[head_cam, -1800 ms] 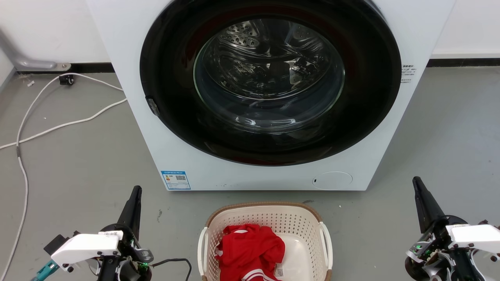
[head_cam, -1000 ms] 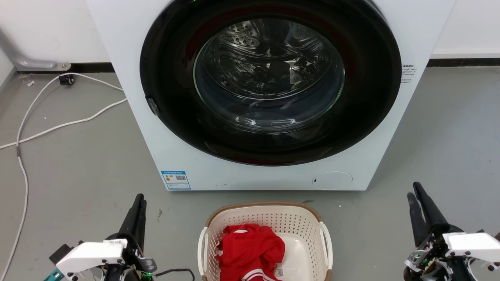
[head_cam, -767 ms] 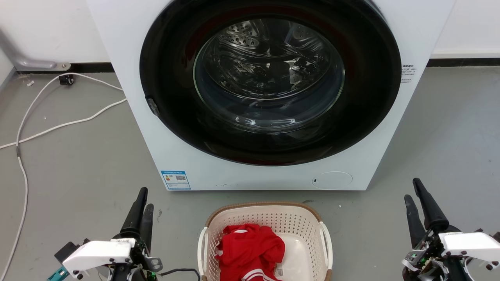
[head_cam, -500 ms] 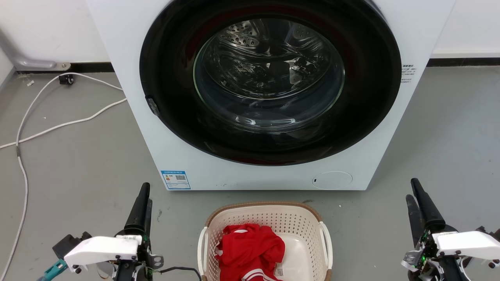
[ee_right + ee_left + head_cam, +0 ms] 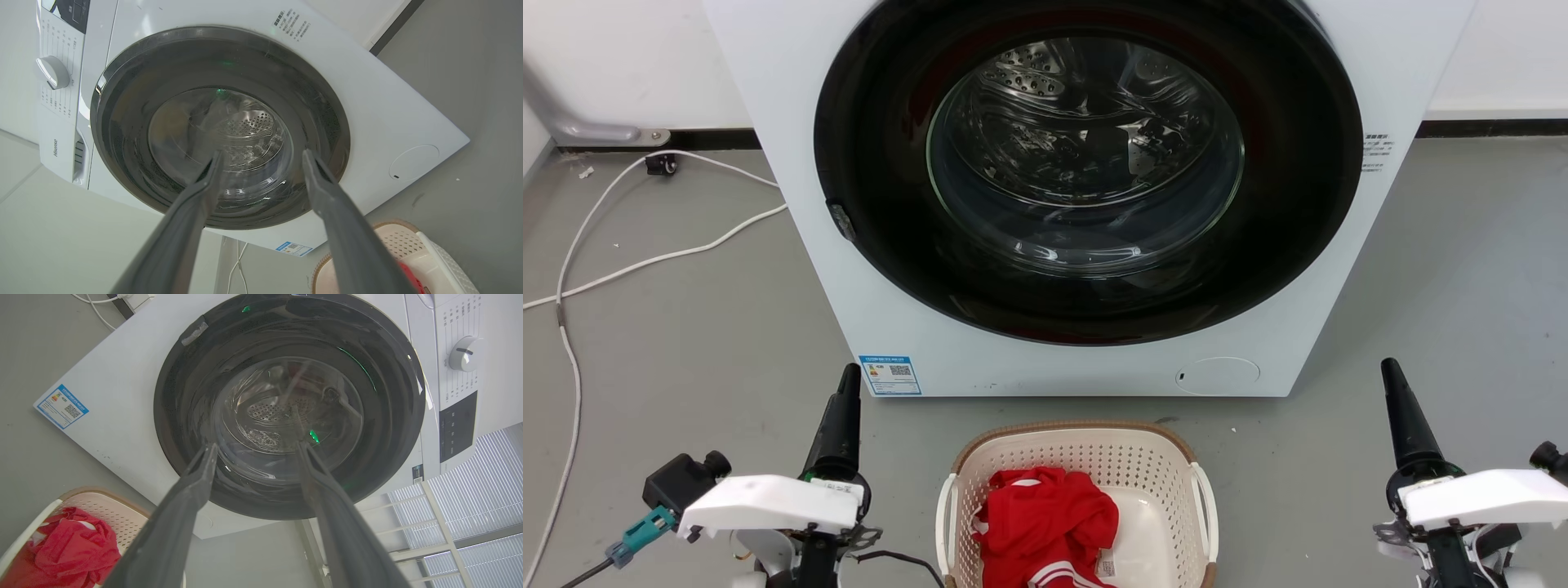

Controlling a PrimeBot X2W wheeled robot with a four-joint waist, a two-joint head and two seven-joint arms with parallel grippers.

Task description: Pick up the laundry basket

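The laundry basket (image 5: 1086,465) sat on the floor (image 5: 703,343) just in front of the washer (image 5: 784,122), with a red garment (image 5: 1045,523) lying inside. The left gripper (image 5: 256,448) hung at its left side and the right gripper (image 5: 261,154) well off to its right. Both were apart from it, jaws spread and empty.

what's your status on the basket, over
Both empty: left gripper open, right gripper open, either side of laundry basket. Basket on floor, red garment inside, handles untouched. Close behind it, washer.
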